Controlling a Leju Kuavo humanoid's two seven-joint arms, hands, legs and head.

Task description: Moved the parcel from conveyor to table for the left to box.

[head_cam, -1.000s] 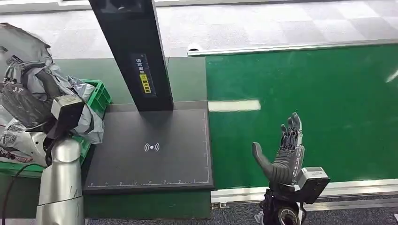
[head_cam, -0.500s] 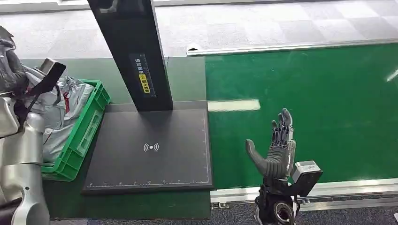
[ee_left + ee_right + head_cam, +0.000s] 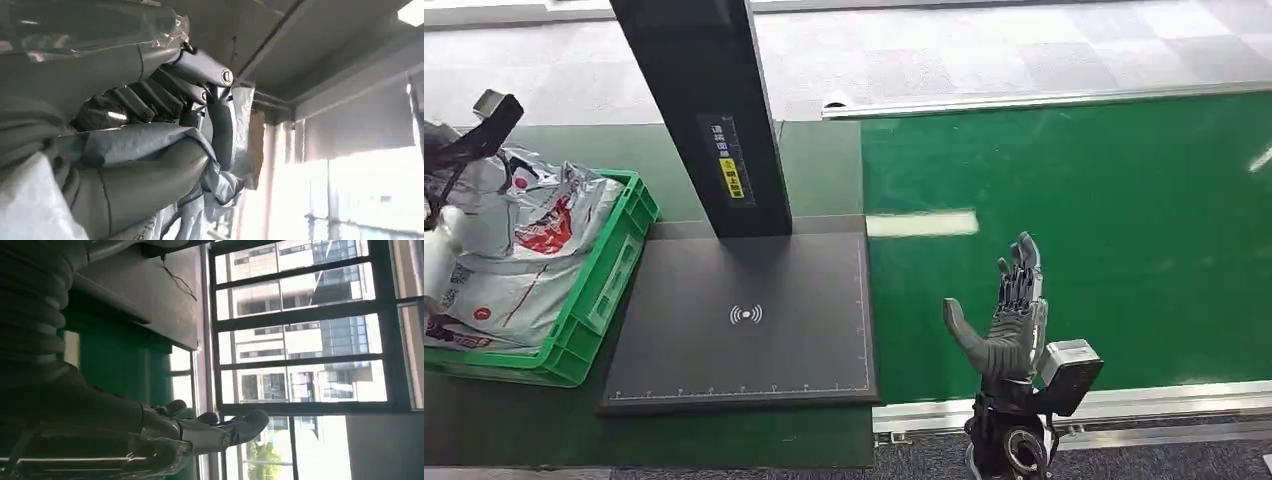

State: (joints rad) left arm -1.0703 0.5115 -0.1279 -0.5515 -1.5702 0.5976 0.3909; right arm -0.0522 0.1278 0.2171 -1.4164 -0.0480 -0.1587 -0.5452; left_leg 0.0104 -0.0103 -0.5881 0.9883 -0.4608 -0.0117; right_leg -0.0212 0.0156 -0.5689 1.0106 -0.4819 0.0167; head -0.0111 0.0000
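My left hand (image 3: 165,95) grips a crumpled grey plastic parcel (image 3: 145,142), whose film wraps around the fingers. In the head view that hand (image 3: 454,150) is raised at the far left edge, above the green crate (image 3: 609,265), with the parcel mostly out of frame. The right hand (image 3: 1012,322) stands upright and open over the near edge of the green conveyor belt (image 3: 1074,190), holding nothing. The right wrist view shows the same hand (image 3: 200,432) with its fingers stretched out.
Several bagged parcels (image 3: 524,250) lie in the green crate. A black scanner pad (image 3: 744,330) lies between crate and belt, and a black post (image 3: 709,110) rises from its far side. The belt's metal rim (image 3: 1164,400) runs along the near edge.
The left arm has swung out to the left, uncovering the crate and its parcels. The right hand has stayed almost in place.
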